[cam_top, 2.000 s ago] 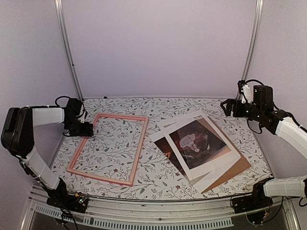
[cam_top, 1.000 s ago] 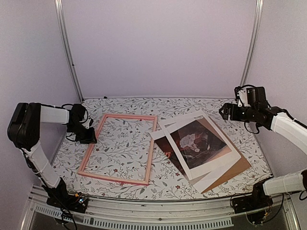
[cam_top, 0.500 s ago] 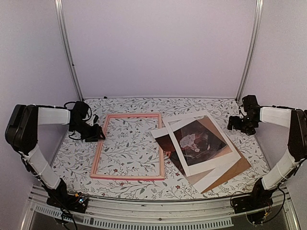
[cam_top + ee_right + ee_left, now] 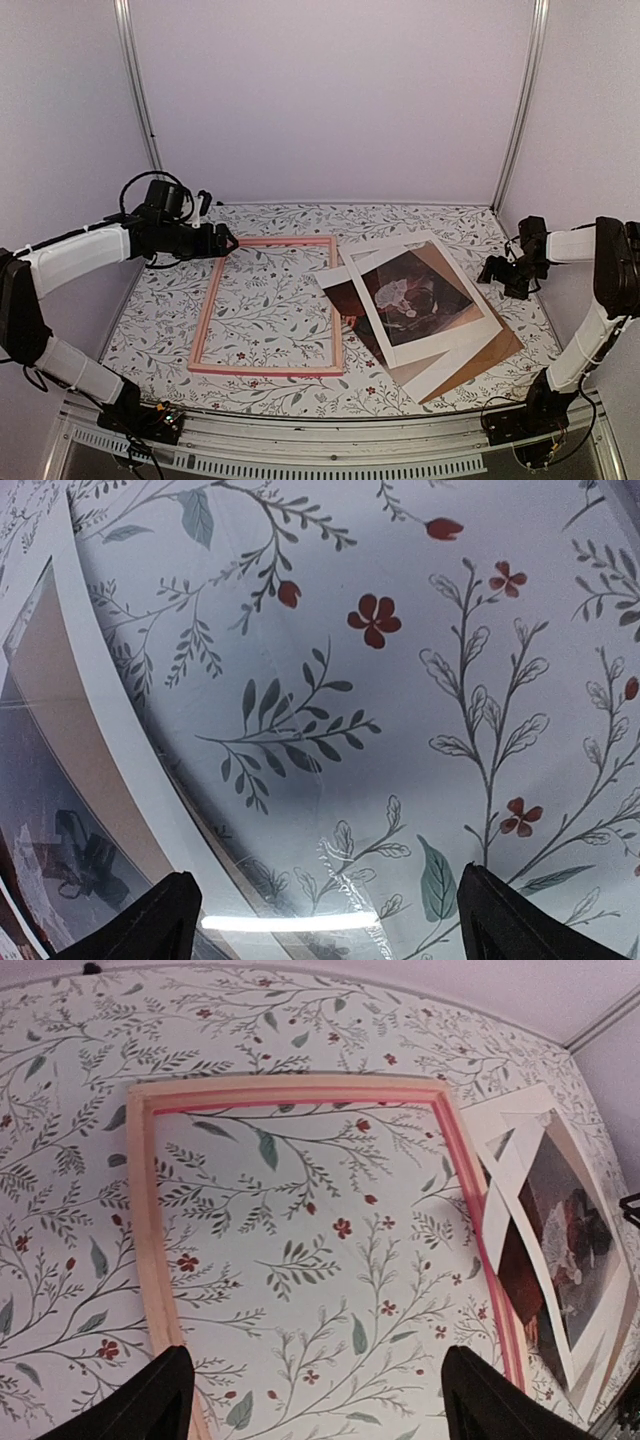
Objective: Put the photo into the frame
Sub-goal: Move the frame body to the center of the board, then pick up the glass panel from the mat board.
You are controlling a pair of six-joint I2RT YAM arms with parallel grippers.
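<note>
Frame [image 4: 265, 370]: flat on the floral worktop [image 4: 400, 225], at 9 o'clock; worktop shows through it.
Photo [image 4: 410, 295]: at 3 o'clock, just beside the frame, under a white mat [image 4: 455, 335] and over a brown backing board [image 4: 492, 350].
Left end effector [image 4: 228, 241]: fingers apart, holding nothing, above the frame's 11 o'clock corner.
Right end effector [image 4: 497, 272]: fingers apart, holding nothing, at the photo's 2 o'clock.

The left arm [image 4: 80, 255], at 9 o'clock, has white tube parts with black joints between them. A thin black cable [image 4: 150, 185] loops above its black tool [image 4: 225, 241]. The tool's fingers [image 4: 150, 1400] are plain black wedges. The right arm [image 4: 572, 242], at 3 o'clock, is white and black too. The black bases [image 4: 145, 420], at 7 and 5 o'clock, carry thin wires.
</note>
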